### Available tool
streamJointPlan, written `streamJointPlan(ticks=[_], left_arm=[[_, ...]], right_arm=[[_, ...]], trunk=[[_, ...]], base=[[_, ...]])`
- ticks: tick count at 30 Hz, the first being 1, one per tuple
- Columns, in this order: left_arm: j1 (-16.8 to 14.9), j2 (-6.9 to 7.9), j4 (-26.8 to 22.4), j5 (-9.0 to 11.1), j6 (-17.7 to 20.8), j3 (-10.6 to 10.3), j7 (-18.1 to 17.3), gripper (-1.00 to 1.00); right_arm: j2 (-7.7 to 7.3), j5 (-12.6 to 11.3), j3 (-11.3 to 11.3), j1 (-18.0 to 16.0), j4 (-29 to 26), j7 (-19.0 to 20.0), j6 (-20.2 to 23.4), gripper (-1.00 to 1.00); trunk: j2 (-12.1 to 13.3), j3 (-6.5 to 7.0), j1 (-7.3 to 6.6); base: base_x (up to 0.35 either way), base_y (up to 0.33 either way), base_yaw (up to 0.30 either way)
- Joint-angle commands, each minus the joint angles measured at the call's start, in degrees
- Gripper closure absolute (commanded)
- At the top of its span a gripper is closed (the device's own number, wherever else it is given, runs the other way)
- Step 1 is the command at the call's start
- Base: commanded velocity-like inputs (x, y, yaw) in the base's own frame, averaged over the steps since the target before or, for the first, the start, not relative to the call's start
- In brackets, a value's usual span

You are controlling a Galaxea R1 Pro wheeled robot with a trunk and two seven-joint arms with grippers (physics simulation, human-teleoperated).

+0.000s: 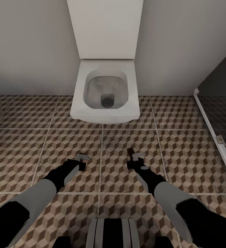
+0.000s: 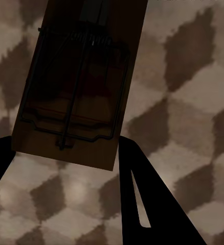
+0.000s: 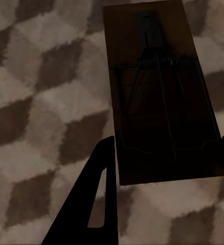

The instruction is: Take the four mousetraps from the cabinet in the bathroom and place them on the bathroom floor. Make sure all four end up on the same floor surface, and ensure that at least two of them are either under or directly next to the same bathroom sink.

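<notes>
Each gripper holds a mousetrap above the bathroom floor (image 1: 23, 144), which has cube-patterned tiles. My left gripper (image 1: 81, 161) is shut on a brown wooden mousetrap (image 2: 76, 87) with a dark wire frame. It sits between the dark fingers (image 2: 158, 204) in the left wrist view. My right gripper (image 1: 133, 159) is shut on another mousetrap (image 3: 158, 97), and a finger (image 3: 91, 199) shows on each side of it. In the head view the two traps appear as small brown tips, the left mousetrap (image 1: 83, 156) and the right mousetrap (image 1: 130, 151). The cabinet and the sink are out of view.
A white toilet (image 1: 106, 93) stands straight ahead against the pale wall, with its tank (image 1: 105, 27) above it. A dark panel with a white frame (image 1: 212, 127) runs along the right. My base (image 1: 113, 234) shows at the bottom edge.
</notes>
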Motion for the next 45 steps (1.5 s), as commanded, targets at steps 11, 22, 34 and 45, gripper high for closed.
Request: streamJointPlan(ticks=[11,22,34,45], left_arm=[[-0.02,-0.21,-0.48,0.41,0.18,-0.47,0.52,1.00],[-0.01,-0.25,-0.50,0.41,0.18,-0.47,0.49,1.00],[-0.02,-0.25,-0.50,0.41,0.18,-0.47,0.51,1.00],[-0.01,-0.27,-0.56,0.41,0.18,-0.47,0.52,1.00]], right_arm=[[-0.01,0.06,0.48,-0.04,0.19,-0.26,-3.32,1.00],[-0.01,0.08,0.48,-0.04,0.36,-0.26,-3.45,1.00],[0.12,0.88,0.54,-0.04,3.99,-0.26,-9.30,1.00],[0.17,2.79,0.57,-0.04,4.76,-0.26,-10.67,1.00]], trunk=[[-0.01,-0.03,-0.01],[-0.01,-0.03,-0.01],[-0.01,-0.03,-0.01],[-0.01,-0.03,-0.01]], base=[[0.000,0.000,0.000],[0.000,0.000,0.000],[0.000,0.000,0.000],[0.000,0.000,0.000]])
